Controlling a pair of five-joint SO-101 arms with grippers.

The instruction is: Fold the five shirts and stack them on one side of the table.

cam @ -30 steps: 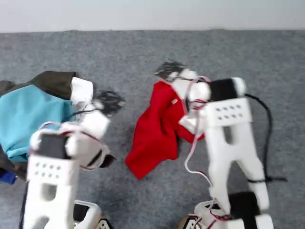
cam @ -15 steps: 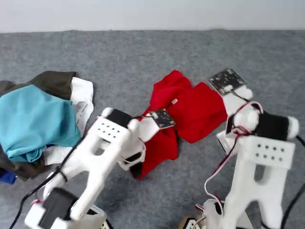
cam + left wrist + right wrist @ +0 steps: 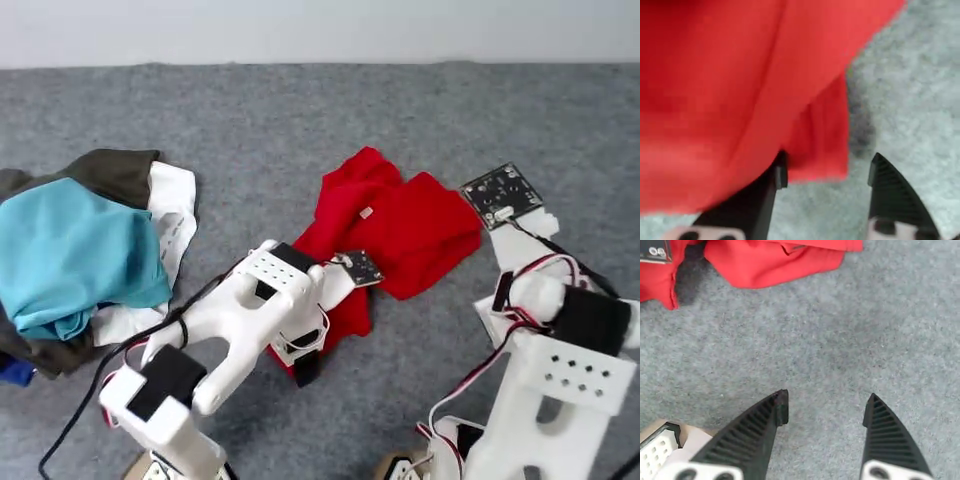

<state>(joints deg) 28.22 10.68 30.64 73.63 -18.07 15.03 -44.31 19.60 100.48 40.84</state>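
Observation:
A red shirt (image 3: 400,230) lies crumpled on the grey table surface near the middle. My left arm stretches over its near left part, and my left gripper (image 3: 305,362) is down at the shirt's near hem. In the left wrist view the red shirt (image 3: 740,85) hangs just beyond my open left gripper (image 3: 827,172), its hem corner between the fingertips (image 3: 777,172) without being pinched. My right gripper (image 3: 827,407) stands open over bare grey surface, a short way from the red shirt's edge (image 3: 775,262).
At the left edge lies a pile of shirts: a teal one (image 3: 70,250) on top, a dark olive one (image 3: 115,170) and a white one (image 3: 175,205) beneath. The left arm's camera board (image 3: 655,252) rests over the red cloth. Grey surface (image 3: 250,120) stretches behind.
The left arm swung from beside the pile across to the red shirt's near hem. The right arm pulled the shirt out to the right, let go and drew back.

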